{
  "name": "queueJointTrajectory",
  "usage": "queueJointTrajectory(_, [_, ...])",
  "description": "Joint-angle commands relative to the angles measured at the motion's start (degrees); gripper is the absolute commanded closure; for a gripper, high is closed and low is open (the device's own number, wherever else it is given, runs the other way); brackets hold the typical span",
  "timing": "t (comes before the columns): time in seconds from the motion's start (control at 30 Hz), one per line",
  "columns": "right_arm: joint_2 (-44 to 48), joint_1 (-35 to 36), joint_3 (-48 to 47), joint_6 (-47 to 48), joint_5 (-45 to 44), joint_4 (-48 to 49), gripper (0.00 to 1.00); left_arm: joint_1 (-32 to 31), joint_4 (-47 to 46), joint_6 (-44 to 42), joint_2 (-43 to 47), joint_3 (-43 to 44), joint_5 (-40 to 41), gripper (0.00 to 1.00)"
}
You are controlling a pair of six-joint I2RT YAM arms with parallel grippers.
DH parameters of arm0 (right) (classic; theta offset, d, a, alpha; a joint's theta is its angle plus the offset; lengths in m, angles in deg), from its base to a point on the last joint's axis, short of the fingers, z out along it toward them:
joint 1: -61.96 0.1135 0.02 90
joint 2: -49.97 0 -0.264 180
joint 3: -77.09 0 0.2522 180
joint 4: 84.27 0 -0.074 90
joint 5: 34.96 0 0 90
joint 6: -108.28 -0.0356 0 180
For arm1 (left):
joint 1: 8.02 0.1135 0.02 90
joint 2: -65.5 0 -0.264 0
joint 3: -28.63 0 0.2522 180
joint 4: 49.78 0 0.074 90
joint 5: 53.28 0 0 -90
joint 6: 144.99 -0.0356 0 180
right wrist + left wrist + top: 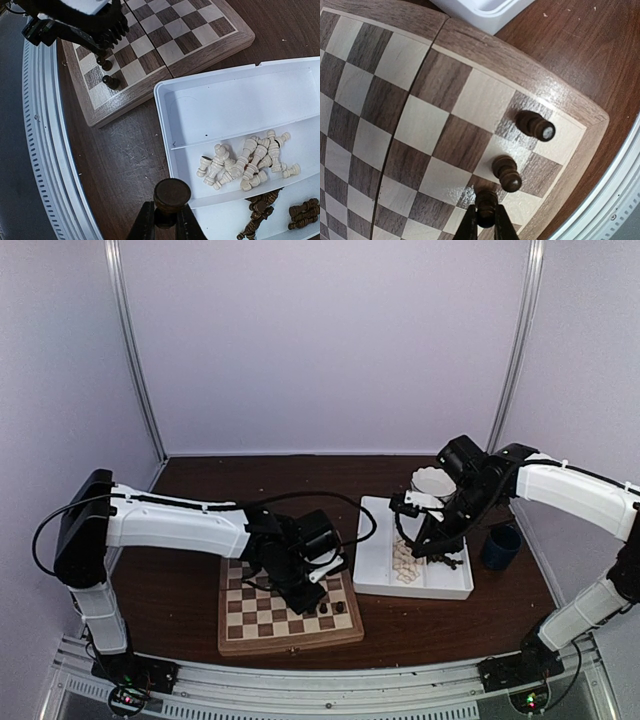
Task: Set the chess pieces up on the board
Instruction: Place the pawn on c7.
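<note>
Dark brown and upright, 1 chess piece (486,201) is pinched in the left gripper (486,224) over a square in the second row from the board's near edge. Its long axis is vertical, and 2 standing dark pieces (506,172) are beside it. The right gripper (167,224) clamps another dark piece (171,194) above the table (125,150), beside the white tray (165,100). Its round end, perhaps the base, faces the wrist camera.

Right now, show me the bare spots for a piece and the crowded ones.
Nearly all the board is bare: every square away from its near right corner. That corner is crowded: two dark pieces stand there, with the left gripper shut on a third piece. The tray is bare in its board-side compartment.
</note>
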Motion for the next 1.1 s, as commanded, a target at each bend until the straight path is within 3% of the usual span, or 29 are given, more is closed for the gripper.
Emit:
queueJointTrajectory(0.0, [1.1, -0.3, -0.1, -0.2, -0.5, 0.2, 0.92, -0.4, -0.2, 0.4, -0.6, 1.2, 0.4, 0.95])
queueJointTrajectory(0.3, [0.9, -0.3, -0.3, -0.3, -0.5, 0.0, 0.92, -0.4, 0.2, 0.6, -1.0, 1.2, 0.8, 0.94])
queueJointTrajectory(0.53, [0.9, -0.3, -0.2, -0.2, -0.4, 0.0, 0.92, -0.4, 1.0, 0.6, -0.7, 1.6, 1.4, 0.77])
queueJointTrajectory(0.83, [1.3, -0.3, -0.5, -0.1, -0.5, -0.4, 0.92, -0.3, 3.1, 0.2, 1.3, 3.5, 1.8, 0.72])
queueJointTrajectory(1.07, [0.4, -0.1, -5.0, 0.6, 2.5, -3.9, 0.90, 1.2, 6.5, -1.6, 8.7, 7.9, 6.6, 0.65])
